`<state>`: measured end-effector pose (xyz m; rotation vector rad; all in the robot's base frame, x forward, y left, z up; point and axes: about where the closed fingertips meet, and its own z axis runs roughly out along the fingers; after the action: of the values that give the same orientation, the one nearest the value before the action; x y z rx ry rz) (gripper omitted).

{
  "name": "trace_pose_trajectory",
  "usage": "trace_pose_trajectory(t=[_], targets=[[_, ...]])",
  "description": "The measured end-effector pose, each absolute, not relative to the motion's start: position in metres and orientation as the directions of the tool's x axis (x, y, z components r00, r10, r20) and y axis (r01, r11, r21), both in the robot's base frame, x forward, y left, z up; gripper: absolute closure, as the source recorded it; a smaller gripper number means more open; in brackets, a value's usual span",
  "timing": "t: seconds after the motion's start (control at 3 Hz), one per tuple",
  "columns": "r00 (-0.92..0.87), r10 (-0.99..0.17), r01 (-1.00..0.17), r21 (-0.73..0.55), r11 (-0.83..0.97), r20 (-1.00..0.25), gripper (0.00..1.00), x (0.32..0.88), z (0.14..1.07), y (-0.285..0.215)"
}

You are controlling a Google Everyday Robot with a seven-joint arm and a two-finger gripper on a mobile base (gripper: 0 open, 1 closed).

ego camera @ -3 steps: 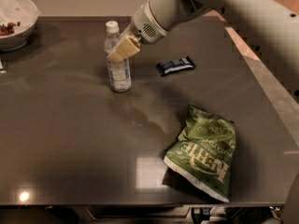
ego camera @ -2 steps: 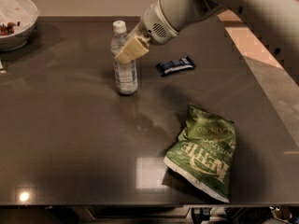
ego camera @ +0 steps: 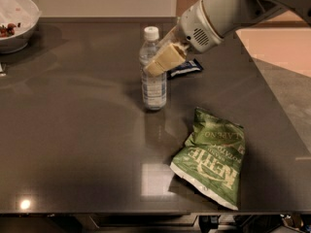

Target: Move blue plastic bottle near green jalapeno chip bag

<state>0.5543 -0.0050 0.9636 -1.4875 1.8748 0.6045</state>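
Blue plastic bottle (ego camera: 154,89) stands upright on table (ego camera: 73,130), gripper (ego camera: 152,66) clamped at its shoulder; far finger hidden, so grip only probably firm. Next: carry it low and vertical toward green jalapeno chip bag (ego camera: 211,159), setting down just beside it.

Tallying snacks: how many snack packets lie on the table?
2: crinkled green chip bag front right; flat dark blue wrapper behind the pincer, which grips the bluish clear plastic bottle.

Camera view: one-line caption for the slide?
Gripper clamps the upright blue plastic bottle near its shoulder, apart from the green jalapeno chip bag lying flat on the dark table.
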Motion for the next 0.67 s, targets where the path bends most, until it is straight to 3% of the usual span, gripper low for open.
trace_pose_trajectory(t=[0.67], targets=[[-0.166,-0.676,-0.961,-0.034,0.273,-0.718,1.00,0.510,0.958,-0.045]])
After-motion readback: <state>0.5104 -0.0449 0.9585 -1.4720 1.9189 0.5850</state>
